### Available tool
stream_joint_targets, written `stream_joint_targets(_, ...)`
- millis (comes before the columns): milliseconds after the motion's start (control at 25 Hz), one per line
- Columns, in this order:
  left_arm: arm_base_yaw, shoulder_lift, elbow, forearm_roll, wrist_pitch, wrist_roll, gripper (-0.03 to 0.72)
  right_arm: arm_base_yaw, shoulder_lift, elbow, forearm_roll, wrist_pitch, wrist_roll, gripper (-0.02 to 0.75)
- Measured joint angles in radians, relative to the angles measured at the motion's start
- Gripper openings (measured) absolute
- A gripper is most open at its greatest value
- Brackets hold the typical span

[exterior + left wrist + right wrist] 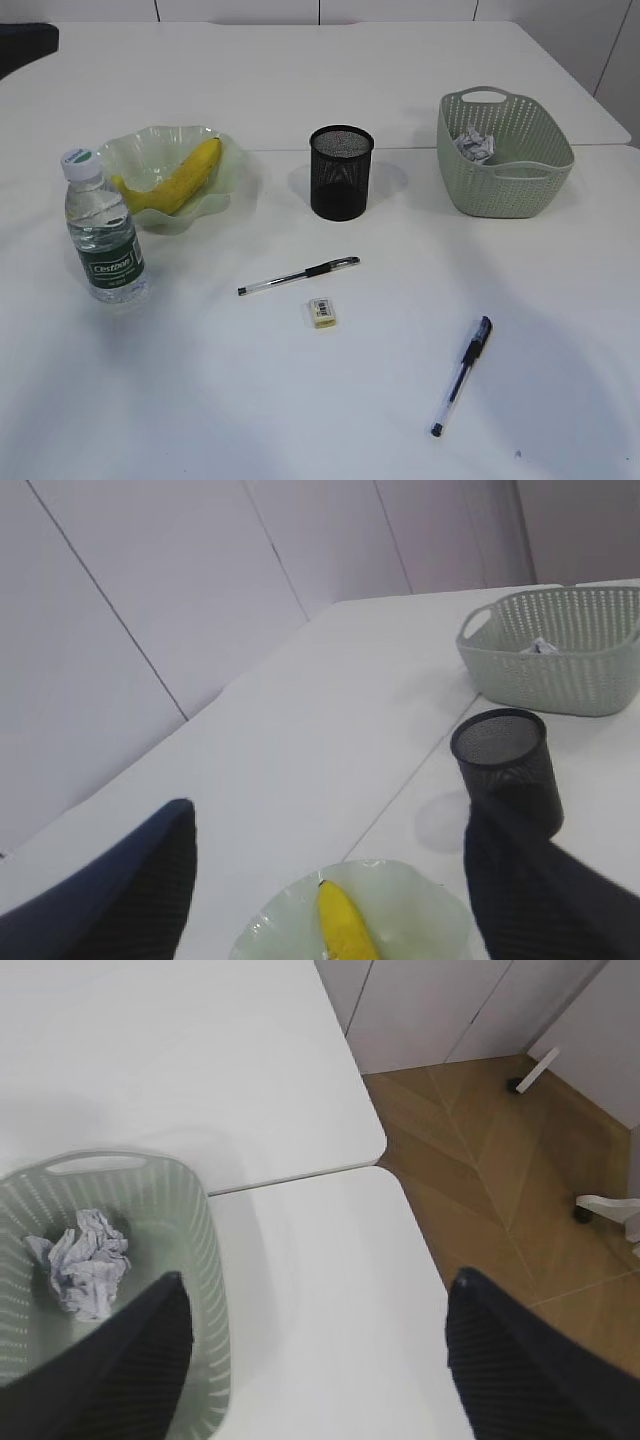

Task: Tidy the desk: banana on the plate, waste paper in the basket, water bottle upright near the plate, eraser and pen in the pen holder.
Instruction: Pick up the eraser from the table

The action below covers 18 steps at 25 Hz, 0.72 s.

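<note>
A yellow banana [180, 178] lies on the pale green plate [230, 165] at the left. The water bottle [103, 228] stands upright just in front of the plate. The black mesh pen holder [341, 172] is at the centre. Crumpled waste paper [475, 145] lies in the green basket [520, 185] at the right. One pen [300, 276] and the eraser [322, 312] lie in the middle; a second pen [461, 375] lies front right. Only the edge of my left gripper shows in the exterior view. My left gripper [330, 870] hangs open above the plate [420, 900]. Beside the basket [205, 1260], my right gripper [315, 1330] is open and holds nothing.
The white table's right edge [400, 1200] drops to a wooden floor [500, 1160] with chair legs. A seam runs across the table behind the pen holder [510, 770]. A wall [150, 600] rises beyond the far edge.
</note>
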Motion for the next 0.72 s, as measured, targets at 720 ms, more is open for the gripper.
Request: stream_joint_targets(720,0.000,-0.191,0.002,0.000,-0.091,-0.297,0.454,0.000,-0.029,0.000,0.143,0.000,0.006,0.586)
